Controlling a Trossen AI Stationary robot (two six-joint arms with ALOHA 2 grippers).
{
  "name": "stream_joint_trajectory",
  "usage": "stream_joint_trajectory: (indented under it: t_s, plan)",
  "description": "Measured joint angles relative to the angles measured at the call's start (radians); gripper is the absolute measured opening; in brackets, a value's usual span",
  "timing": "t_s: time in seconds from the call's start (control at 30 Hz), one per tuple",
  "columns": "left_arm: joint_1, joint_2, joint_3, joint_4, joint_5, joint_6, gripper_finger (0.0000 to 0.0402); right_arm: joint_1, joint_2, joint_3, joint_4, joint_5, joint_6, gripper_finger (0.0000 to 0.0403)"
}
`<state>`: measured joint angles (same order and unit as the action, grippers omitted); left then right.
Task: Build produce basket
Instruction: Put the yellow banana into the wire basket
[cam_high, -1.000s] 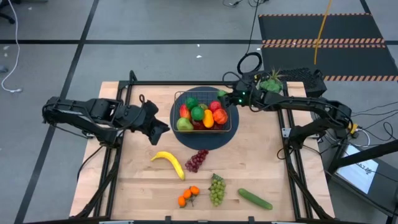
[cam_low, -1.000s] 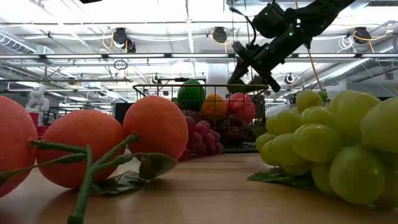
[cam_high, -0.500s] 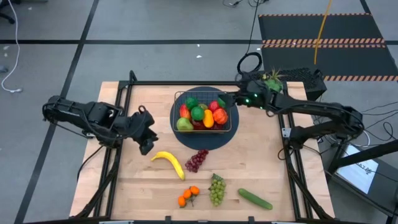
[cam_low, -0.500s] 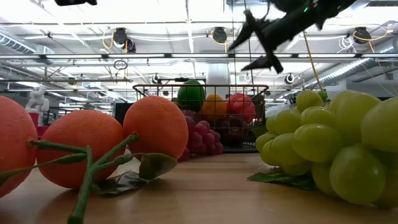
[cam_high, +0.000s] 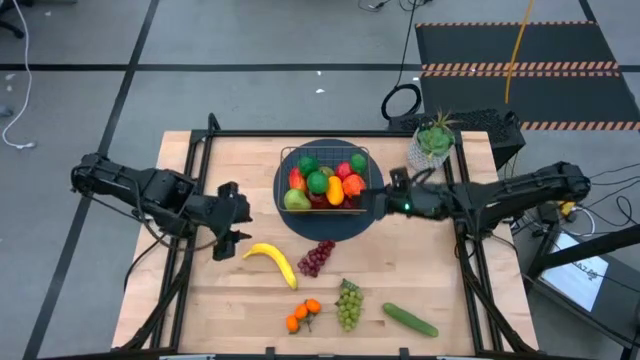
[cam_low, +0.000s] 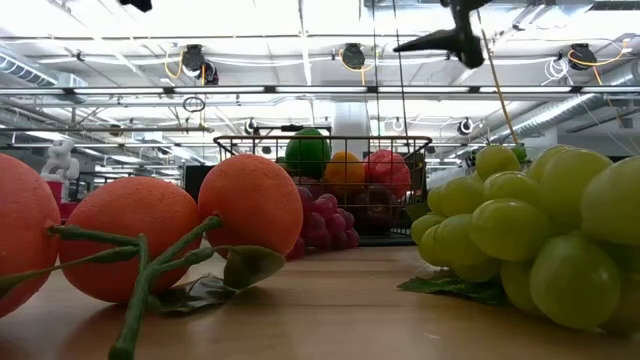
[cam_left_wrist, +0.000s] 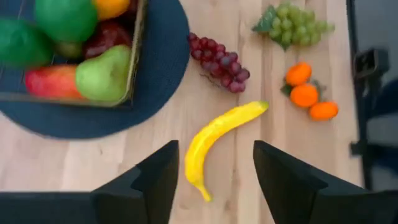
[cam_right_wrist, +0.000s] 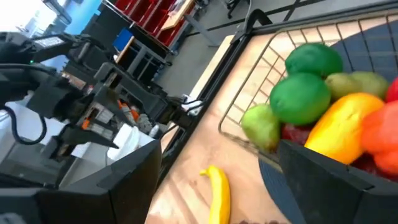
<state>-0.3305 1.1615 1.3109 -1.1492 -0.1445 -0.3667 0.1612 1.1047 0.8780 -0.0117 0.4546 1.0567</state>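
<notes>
Yellow banana (cam_left_wrist: 219, 138) btwn open left jaws; basket (cam_left_wrist: 135, 59) cut off.

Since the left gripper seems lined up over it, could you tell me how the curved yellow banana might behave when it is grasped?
The curved yellow banana looks smooth and glossy, so it may slip between the fingers of the open left gripper. It lies flat on the wooden table, so it probably pivots rather than rolls. It seems a rigid toy, likely light.

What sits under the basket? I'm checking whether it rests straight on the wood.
A round dark blue mat lies under the basket, between it and the wooden table. The mat's middle is covered by the basket and its produce.
</notes>
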Motion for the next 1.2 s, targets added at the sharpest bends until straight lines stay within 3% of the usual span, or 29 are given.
stream_joint_trajectory:
  t_s: [0.13,0.33,0.53,0.73,0.93,1.2]
  plan:
    - [-0.007,0.045,-0.021,0.025,-0.003,0.161,0.0222,0.093,0.0,0.0,0.0,0.089,0.005,0.0313]
    - [-0.02,0.122,-0.087,0.107,0.059,0.313,0.0233,0.157,0.001,0.0,-0.001,0.094,0.0,0.0313]
    - [-0.024,0.201,-0.165,0.212,0.066,0.349,0.0252,0.188,0.001,0.0,-0.027,0.089,-0.036,0.0313]
    - [-0.024,0.279,-0.209,0.304,0.067,0.359,0.027,0.18,-0.005,0.0,-0.037,-0.017,-0.126,0.0313]
    - [-0.023,0.37,-0.221,0.372,0.068,0.429,0.0271,0.179,-0.037,-0.001,-0.115,-0.14,-0.108,0.0313]
    - [-0.023,0.516,-0.221,0.401,0.076,0.51,0.0271,0.206,-0.112,-0.001,-0.274,-0.146,-0.141,0.0313]
